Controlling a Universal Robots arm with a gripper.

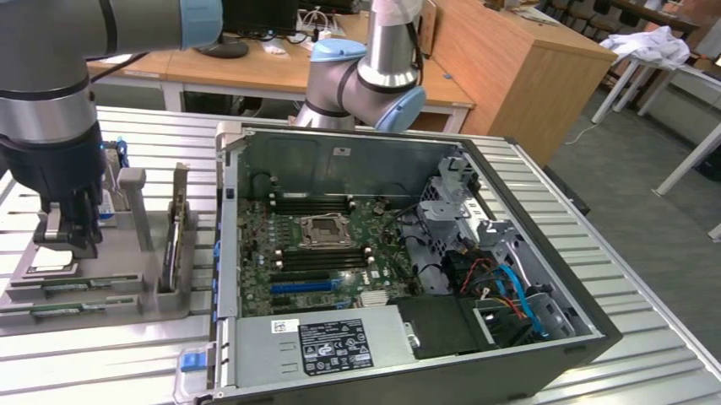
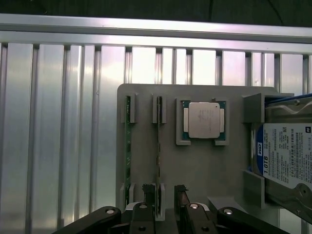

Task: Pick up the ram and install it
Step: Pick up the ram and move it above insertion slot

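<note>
2 green sticks stand on edge in slots of the grey tray, beside the processor chip and hard drive. The ram — the stick nearer the chip — seems to sit between the gripper's spread, empty jaws; the other stick stands just beside. The open computer case — motherboard exposed — lies toward the exterior view's right.

Green ram, grey holder
</note>
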